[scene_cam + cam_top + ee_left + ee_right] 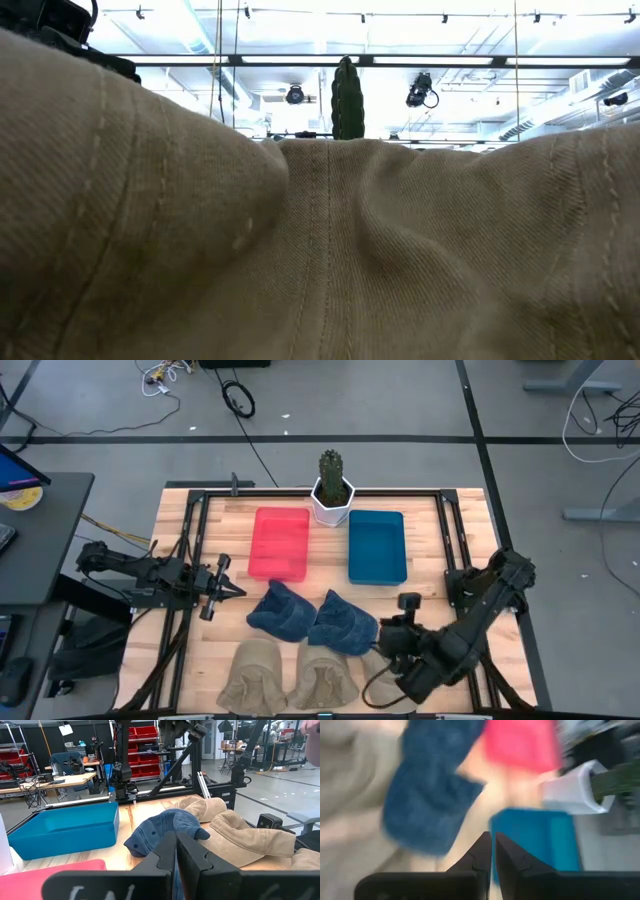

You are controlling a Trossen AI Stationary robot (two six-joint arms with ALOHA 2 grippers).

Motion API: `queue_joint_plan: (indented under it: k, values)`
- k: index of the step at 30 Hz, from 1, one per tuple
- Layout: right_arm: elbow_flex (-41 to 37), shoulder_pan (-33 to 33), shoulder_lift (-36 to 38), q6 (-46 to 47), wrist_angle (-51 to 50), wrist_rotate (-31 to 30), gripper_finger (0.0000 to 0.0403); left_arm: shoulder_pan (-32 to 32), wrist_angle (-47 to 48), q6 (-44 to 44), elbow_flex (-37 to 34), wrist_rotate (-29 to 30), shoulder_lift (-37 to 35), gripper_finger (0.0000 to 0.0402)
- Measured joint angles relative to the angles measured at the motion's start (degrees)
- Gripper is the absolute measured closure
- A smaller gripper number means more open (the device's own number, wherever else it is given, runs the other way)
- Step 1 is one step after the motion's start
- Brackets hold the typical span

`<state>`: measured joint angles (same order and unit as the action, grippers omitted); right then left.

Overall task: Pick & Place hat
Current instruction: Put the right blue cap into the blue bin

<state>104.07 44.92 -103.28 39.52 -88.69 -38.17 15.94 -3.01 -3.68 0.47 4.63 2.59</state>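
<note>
Two blue hats [281,610] [343,622] lie crown up in the middle of the table. Three tan hats [254,675] [322,675] rest at the near edge; one tan hat [320,250] fills the low view. My right gripper [388,640] [492,850] hangs shut in the air just right of the right-hand blue hat [427,805], slanting down toward it, with nothing between its fingers. My left gripper [228,588] [176,845] waits shut and level at the table's left, pointing at the left blue hat [167,832].
A red tray [279,543] and a blue tray [377,546] sit side by side beyond the hats. A white pot with a cactus [332,495] stands at the far edge between them. Black frame rails [190,550] run along the table's sides.
</note>
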Motion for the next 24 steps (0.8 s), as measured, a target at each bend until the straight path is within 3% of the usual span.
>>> queue_joint_plan:
  k: [3, 8, 14, 20, 24]
  values:
    - [0.0, -2.5, 0.0, -5.5, 4.8, 6.0, 0.0378, 0.0, 0.0, 0.0, 0.0, 0.0, 0.0, 0.0381]
    - [0.0, -6.5, 0.0, -14.2, 11.8, 9.6, 0.0378, 0.0, 0.0, 0.0, 0.0, 0.0, 0.0, 0.0381]
    - [0.0, -10.1, 0.0, -21.5, 12.8, 11.7, 0.0368, 0.0, 0.0, 0.0, 0.0, 0.0, 0.0, 0.0381]
    - [0.0, -13.5, -0.6, -26.4, 13.9, 12.3, 0.0301, 0.0, 0.0, 0.0, 0.0, 0.0, 0.0, 0.0381]
    - [0.0, -16.0, -0.7, -27.5, 16.7, 18.6, 0.0232, 0.0, 0.0, 0.0, 0.0, 0.0, 0.0, 0.0381]
